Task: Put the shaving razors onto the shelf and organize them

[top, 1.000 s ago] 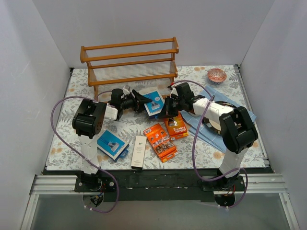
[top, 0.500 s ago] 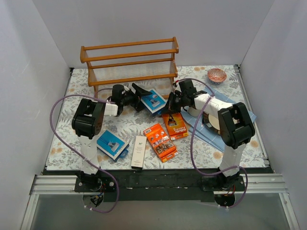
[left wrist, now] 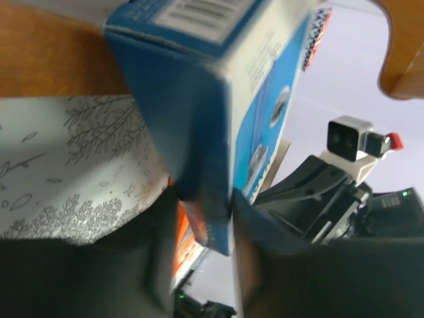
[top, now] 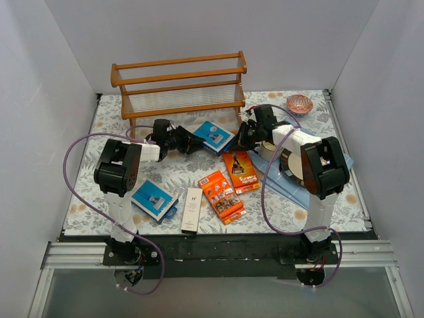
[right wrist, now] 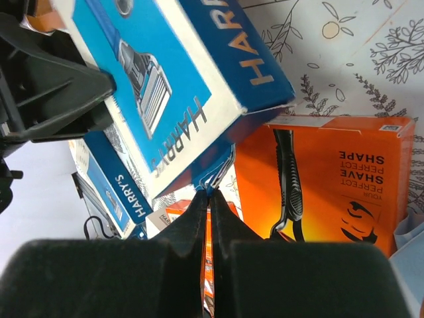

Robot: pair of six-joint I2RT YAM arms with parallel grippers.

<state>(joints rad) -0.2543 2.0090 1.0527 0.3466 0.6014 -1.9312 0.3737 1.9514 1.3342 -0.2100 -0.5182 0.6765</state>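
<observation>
One blue razor pack [top: 213, 136] hangs tilted above the floral mat just in front of the wooden shelf [top: 179, 86], held from both sides. My left gripper [top: 193, 142] is shut on its left edge; in the left wrist view the pack [left wrist: 218, 86] sits wedged between the fingers [left wrist: 265, 265]. My right gripper [top: 240, 139] is shut on a thin flap at the pack's corner [right wrist: 211, 180]. On the mat lie a second blue pack [top: 154, 199], a slim white box [top: 192, 209] and two orange packs [top: 222, 195] [top: 242, 170].
A copper bowl [top: 299, 104] stands at the back right. A blue cloth [top: 291, 182] with a round white object on it lies under the right arm. The shelf's lower rail [left wrist: 53, 59] is close behind the held pack. White walls enclose three sides.
The held blue pack has moved back toward the shelf and tilted flatter. My left gripper opened wide half a second ago and has closed on the pack again. The right gripper moved back with it.
</observation>
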